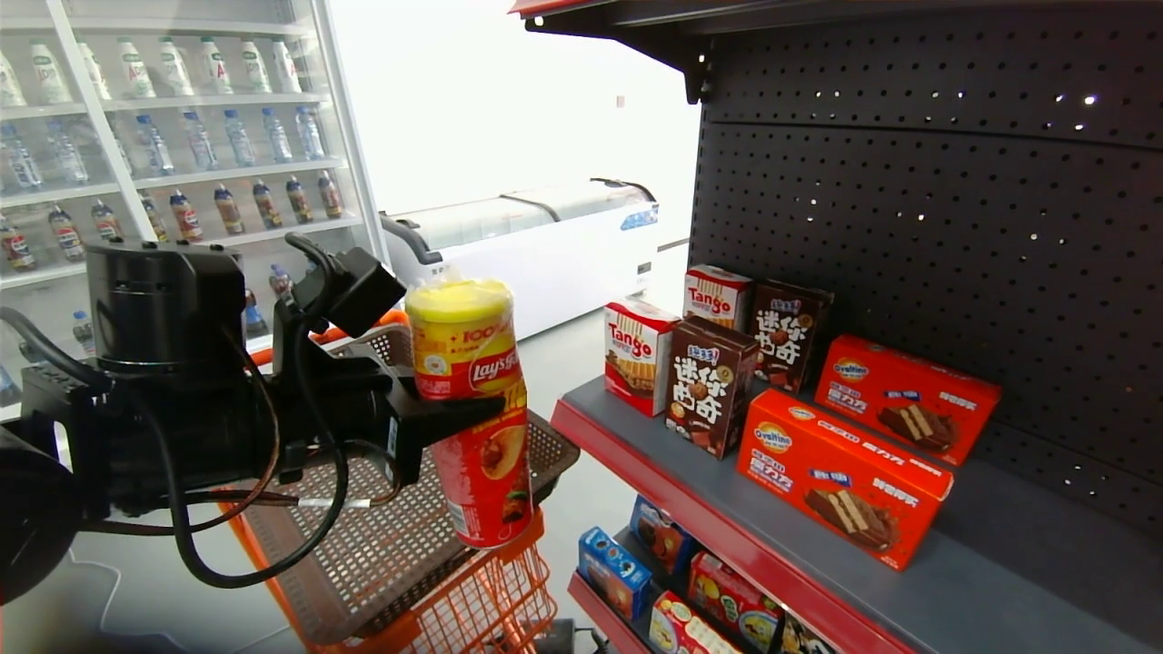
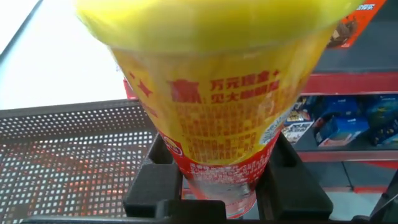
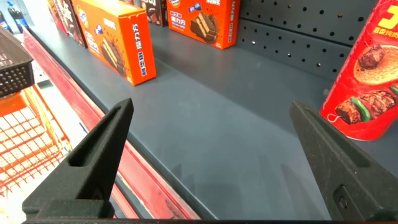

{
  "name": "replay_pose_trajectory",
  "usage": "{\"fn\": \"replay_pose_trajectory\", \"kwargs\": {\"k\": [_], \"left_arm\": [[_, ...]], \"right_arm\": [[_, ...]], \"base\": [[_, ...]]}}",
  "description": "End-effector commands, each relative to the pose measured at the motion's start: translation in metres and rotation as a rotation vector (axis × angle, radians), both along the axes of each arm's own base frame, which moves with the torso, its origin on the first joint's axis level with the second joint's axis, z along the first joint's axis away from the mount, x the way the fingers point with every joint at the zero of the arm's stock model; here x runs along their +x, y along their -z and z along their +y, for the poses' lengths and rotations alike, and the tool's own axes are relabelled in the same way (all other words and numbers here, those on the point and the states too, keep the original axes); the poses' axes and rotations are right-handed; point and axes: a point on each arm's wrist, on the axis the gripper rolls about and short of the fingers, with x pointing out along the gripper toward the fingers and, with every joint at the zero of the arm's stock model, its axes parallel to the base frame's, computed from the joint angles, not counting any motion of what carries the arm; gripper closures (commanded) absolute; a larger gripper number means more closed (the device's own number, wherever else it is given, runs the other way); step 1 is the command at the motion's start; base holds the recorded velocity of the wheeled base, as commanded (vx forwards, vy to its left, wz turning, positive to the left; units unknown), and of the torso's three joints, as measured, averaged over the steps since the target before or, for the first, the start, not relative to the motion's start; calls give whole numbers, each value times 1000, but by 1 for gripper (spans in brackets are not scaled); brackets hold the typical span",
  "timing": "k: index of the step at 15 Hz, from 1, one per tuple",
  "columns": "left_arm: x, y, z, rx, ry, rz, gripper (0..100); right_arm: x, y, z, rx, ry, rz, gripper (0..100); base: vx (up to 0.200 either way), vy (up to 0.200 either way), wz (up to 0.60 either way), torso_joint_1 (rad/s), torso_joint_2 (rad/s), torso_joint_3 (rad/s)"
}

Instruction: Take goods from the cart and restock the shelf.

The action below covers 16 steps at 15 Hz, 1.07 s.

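A tall red and yellow chip can point(image 1: 474, 409) with a yellow lid hangs upright above the orange cart point(image 1: 400, 554), held at mid-height by my left gripper point(image 1: 459, 411), which is shut on it. In the left wrist view the can point(image 2: 217, 106) stands between the black fingers point(image 2: 152, 186). My right gripper point(image 3: 211, 155) is open over the bare grey shelf board point(image 3: 224, 137), nothing between its fingers. Another red chip can point(image 3: 367, 81) stands on that shelf at the pegboard back, beside the right finger.
Orange boxes point(image 1: 840, 472), brown boxes point(image 1: 709, 381) and red-white boxes point(image 1: 638, 354) stand on the shelf point(image 1: 981, 581). More packets sit on the lower shelf point(image 1: 672, 590). The cart's brown mesh tray point(image 1: 382, 536) lies under the can. A drinks fridge point(image 1: 164, 136) and chest freezer point(image 1: 536, 245) stand behind.
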Motion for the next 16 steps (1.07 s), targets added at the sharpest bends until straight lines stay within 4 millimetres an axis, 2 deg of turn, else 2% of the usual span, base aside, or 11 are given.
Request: {"fn": "replay_pose_trajectory", "kwargs": {"k": [1, 6, 14, 16], "left_arm": [[1, 1, 0, 1, 0, 2, 100], [1, 1, 0, 1, -2, 2, 100], [1, 2, -2, 2, 6, 7, 100], [-6, -2, -15, -2, 57, -8, 100]], "right_arm": [[0, 0, 0, 0, 0, 0, 0], [0, 0, 0, 0, 0, 0, 0], [0, 0, 0, 0, 0, 0, 0], [0, 0, 0, -2, 0, 0, 0]], "base": [[0, 0, 0, 0, 0, 0], [0, 0, 0, 0, 0, 0], [0, 0, -600, 2, 2, 4], [0, 0, -600, 2, 5, 0]]}}
